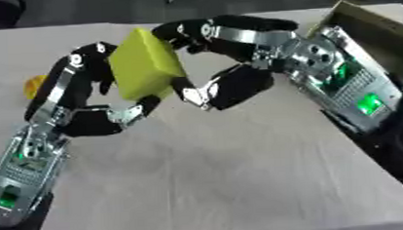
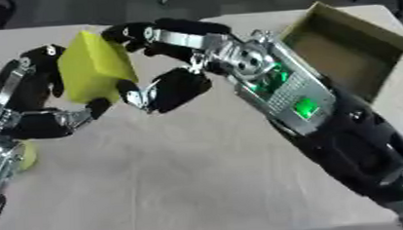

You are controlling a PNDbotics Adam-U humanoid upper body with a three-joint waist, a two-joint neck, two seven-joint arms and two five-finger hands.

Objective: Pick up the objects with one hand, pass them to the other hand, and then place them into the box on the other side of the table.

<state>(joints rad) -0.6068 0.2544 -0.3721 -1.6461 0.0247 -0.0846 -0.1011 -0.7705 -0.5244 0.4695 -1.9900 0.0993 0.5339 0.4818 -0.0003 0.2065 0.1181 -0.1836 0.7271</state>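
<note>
Yellow-green block (image 1: 144, 64) held up off the table (image 1: 208, 185), caught between both hands mid-handover. Left hand (image 1: 85, 100) curled round the block's left face and lower edge, fingers wrapping from behind and beneath. Right hand (image 1: 228, 62) also clamped on it: upper fingers hooked over the block's top right corner, thumb pressing in under its lower right edge. Cardboard box (image 2: 347, 44) open and lying to the right of the block, beyond the right forearm, well apart from it. Small orange-yellow thing (image 1: 35, 86) on the table just left of the block, behind the left hand; shape not clear enough to name.

Judging from this: handover under way, neither hand let go yet. Risk of a drop if the left fingers release before the right grip sits square, since only a corner and an edge seem pinched. Risk too of twisting the block out if both hands pull at once. Possible snag of interleaved fingers on withdrawal.
</note>
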